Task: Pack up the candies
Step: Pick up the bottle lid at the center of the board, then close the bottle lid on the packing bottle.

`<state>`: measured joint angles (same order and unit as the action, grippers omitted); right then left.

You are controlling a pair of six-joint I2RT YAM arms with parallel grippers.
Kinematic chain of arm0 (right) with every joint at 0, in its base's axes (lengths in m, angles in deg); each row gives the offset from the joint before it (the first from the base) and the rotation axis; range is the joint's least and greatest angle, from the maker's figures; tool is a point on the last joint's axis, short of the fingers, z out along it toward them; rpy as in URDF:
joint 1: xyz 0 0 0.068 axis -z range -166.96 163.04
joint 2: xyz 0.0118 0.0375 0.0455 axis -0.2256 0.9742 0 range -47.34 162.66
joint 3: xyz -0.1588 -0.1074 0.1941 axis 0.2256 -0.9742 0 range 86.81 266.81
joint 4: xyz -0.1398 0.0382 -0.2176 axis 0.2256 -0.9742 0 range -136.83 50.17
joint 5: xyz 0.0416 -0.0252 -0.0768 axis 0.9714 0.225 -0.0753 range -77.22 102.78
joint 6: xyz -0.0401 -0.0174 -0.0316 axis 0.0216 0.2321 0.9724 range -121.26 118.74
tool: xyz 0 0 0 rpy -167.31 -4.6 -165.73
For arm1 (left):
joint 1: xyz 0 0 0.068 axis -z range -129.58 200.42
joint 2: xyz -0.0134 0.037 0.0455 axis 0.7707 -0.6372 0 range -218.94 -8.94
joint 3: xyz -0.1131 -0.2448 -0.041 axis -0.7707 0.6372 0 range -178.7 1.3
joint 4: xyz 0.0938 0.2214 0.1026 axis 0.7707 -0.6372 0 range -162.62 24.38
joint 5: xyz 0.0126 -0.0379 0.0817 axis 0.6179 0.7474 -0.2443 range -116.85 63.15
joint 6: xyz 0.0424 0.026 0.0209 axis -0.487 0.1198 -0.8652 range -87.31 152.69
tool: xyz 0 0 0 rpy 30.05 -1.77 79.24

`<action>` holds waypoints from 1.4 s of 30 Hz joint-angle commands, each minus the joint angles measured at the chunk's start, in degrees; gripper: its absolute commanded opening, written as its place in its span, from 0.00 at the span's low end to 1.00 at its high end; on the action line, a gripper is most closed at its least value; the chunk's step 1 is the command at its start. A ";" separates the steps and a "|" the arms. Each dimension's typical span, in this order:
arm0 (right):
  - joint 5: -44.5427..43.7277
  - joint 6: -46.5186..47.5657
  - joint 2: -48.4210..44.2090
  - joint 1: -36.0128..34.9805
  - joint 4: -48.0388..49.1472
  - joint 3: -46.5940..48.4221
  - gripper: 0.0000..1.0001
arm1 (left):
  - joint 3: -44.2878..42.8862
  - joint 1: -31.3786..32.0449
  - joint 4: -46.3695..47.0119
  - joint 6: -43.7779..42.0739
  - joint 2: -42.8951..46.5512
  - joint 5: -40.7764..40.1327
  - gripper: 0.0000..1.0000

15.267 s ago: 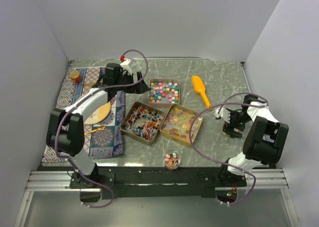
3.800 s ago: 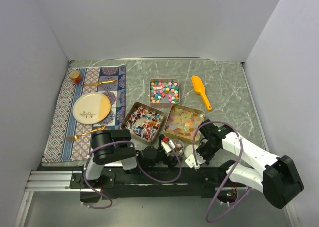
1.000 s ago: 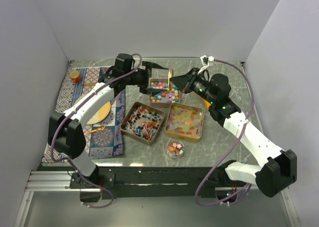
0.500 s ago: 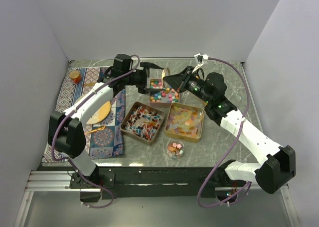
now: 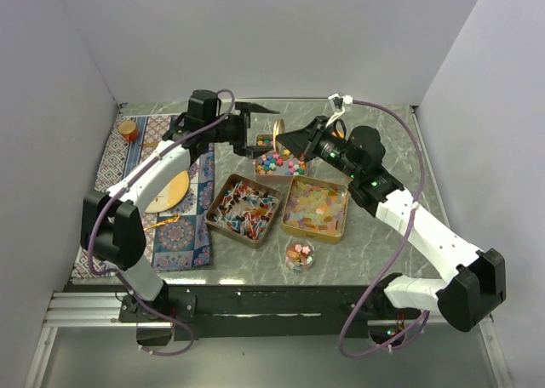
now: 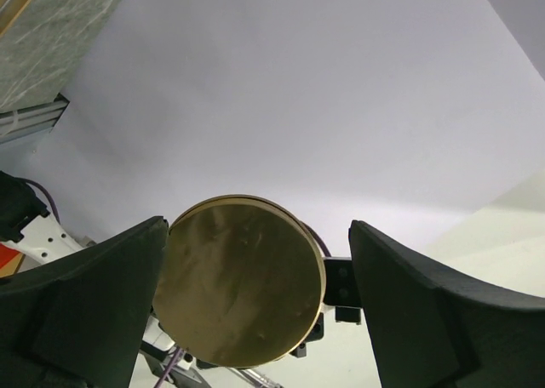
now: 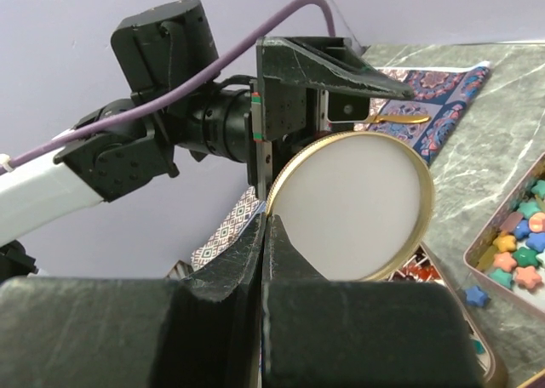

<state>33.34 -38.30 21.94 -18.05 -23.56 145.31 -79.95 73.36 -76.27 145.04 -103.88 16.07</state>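
Observation:
The candies fill three square tins: multicolour pieces (image 5: 281,160), red-blue-white wrapped ones (image 5: 245,209) and translucent squares (image 5: 315,209). A few more lie in a small clear jar (image 5: 298,253) near the front edge. My right gripper (image 5: 287,139) (image 7: 266,225) is shut on the rim of a round gold lid (image 5: 277,135) (image 7: 353,205), holding it upright above the multicolour tin. My left gripper (image 5: 259,131) (image 6: 255,273) is open, and the lid (image 6: 238,277) sits between its fingers. It lies close against one finger (image 6: 85,294), with a gap to the other (image 6: 443,311).
A patterned placemat (image 5: 192,235) on the left carries a plate (image 5: 170,192), gold cutlery (image 5: 162,224) and a small capped pot (image 5: 128,130). White walls close in the table on three sides. Purple cables loop off both arms.
The right gripper has carried the lid left and up, in between the left gripper's fingers. The left arm rose and its jaws narrowed a touch.

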 commanded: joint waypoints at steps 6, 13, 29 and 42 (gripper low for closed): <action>-0.60 1.00 -2.13 -0.64 2.97 -0.23 0.00 | 3.38 2.64 4.59 0.58 4.32 2.61 0.93; -0.52 1.18 -3.00 -0.64 2.80 -1.55 0.00 | 3.47 2.99 5.38 0.58 4.67 2.53 0.90; -1.67 6.17 -5.11 -0.37 -0.45 -4.62 0.11 | 4.26 2.64 4.86 -3.80 6.43 0.33 0.63; 1.86 22.53 -12.84 -0.11 -24.52 -0.76 1.00 | 10.32 -3.43 5.29 -22.77 8.89 -5.82 0.54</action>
<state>36.20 -21.18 12.43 -18.42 -40.84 141.27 -71.69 70.17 -72.14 132.91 -97.91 12.70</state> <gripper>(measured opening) 0.996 0.844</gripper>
